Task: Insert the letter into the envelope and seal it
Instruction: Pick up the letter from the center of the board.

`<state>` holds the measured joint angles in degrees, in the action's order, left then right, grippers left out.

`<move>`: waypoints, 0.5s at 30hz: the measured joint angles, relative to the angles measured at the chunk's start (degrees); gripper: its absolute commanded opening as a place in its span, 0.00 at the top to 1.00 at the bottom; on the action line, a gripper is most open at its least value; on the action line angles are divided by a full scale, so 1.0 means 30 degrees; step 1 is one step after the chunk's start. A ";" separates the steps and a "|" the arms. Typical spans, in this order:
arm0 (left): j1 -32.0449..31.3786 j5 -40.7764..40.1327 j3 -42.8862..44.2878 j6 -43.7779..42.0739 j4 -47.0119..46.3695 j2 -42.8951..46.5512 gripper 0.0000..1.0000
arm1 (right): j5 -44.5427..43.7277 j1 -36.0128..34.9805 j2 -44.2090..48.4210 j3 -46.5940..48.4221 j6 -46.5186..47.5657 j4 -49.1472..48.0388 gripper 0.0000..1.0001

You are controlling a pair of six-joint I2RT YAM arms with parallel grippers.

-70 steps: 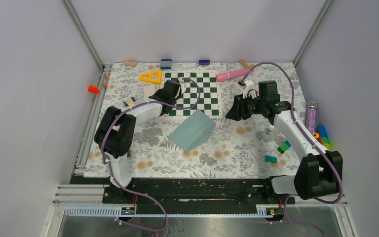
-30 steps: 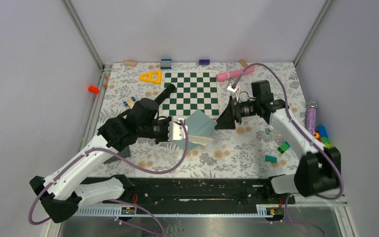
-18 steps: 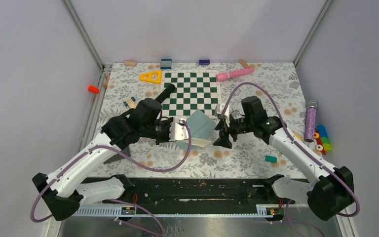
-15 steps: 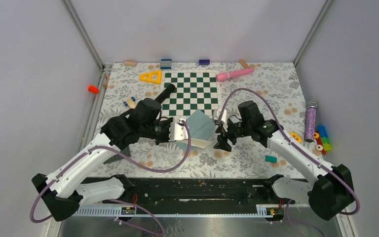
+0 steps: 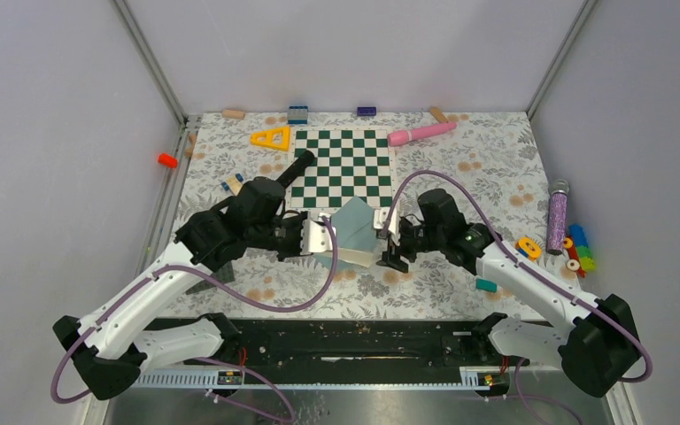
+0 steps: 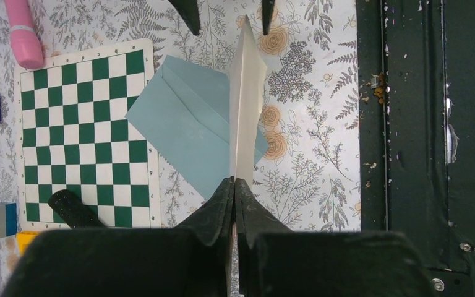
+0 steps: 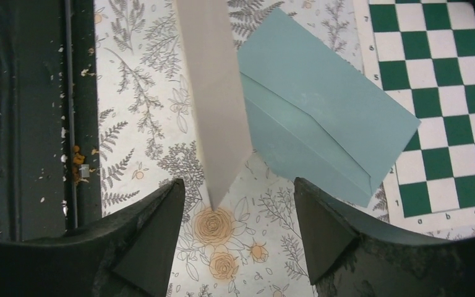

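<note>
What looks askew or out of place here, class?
The envelope lies at a slant, one corner overlapping the chessboard. The letter stands on edge above it, pinched by the left gripper.

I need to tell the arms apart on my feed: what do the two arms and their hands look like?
The left arm and right arm match: white links, black joints and bases, a purple cable looping along each. The left hand and right hand have black, wedge-shaped fingers.
</note>
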<state>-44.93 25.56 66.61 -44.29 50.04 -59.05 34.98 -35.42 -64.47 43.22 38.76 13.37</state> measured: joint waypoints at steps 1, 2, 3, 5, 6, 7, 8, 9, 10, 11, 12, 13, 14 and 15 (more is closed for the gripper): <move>0.0000 0.0000 0.0000 0.0036 -0.0015 0.0022 1.00 | -0.0007 -0.0175 0.0000 0.0007 0.0073 0.0102 0.31; 0.0000 0.0000 0.0000 0.0073 -0.0058 0.0058 1.00 | -0.0015 -0.0408 0.0000 0.0007 0.0138 0.0219 0.34; 0.0000 0.0000 0.0000 0.0117 -0.0102 0.0073 1.00 | -0.0007 -0.0612 -0.0007 0.0007 0.0160 0.0321 0.35; 0.0000 -0.0007 0.0000 0.0211 -0.0182 0.0131 1.00 | -0.0029 -0.0925 -0.0051 0.0007 0.0153 0.0321 0.40; 0.0000 -0.0007 0.0000 0.0262 -0.0226 0.0160 1.00 | -0.0087 -0.1035 -0.0117 0.0015 0.0131 0.0313 0.43; 0.0000 -0.0007 0.0000 0.0306 -0.0284 0.0189 1.00 | -0.0168 -0.1122 -0.0211 0.0015 0.0117 0.0313 0.47; 0.0000 -0.0007 0.0000 0.0364 -0.0342 0.0189 1.00 | -0.0255 -0.1202 -0.0313 0.0029 0.0051 0.0306 0.53; 0.0000 -0.0007 0.0000 0.0430 -0.0415 0.0189 1.00 | -0.0364 -0.1275 -0.0408 0.0036 -0.0015 0.0277 0.62; 0.0000 -0.0007 0.0000 0.0466 -0.0495 0.0189 1.00 | -0.0495 -0.1348 -0.0466 0.0036 -0.0073 0.0211 0.73; 0.0000 -0.0007 0.0000 0.0495 -0.0568 0.0189 1.00 | -0.0641 -0.1435 -0.0495 0.0036 -0.0197 0.0109 0.85; 0.0000 -0.0007 0.0000 0.0546 -0.0648 0.0189 1.00 | -0.0838 -0.1523 -0.0495 0.0036 -0.0335 0.0000 0.96; 0.0000 -0.0015 0.0000 0.0583 -0.0714 0.0189 1.00 | -0.0984 -0.1581 -0.0495 0.0073 -0.0379 -0.0080 1.00; 0.0000 -0.0029 -0.0007 0.0648 -0.0772 0.0189 1.00 | -0.1209 -0.1625 -0.0495 0.0124 -0.0495 -0.0168 1.00; 0.0000 -0.0051 -0.0044 0.0736 -0.0918 0.0197 0.99 | -0.1545 -0.1661 -0.0488 0.0189 -0.0597 -0.0255 1.00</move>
<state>-44.93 25.41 66.48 -42.09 47.29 -58.46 30.35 -40.40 -65.93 43.79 36.97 12.60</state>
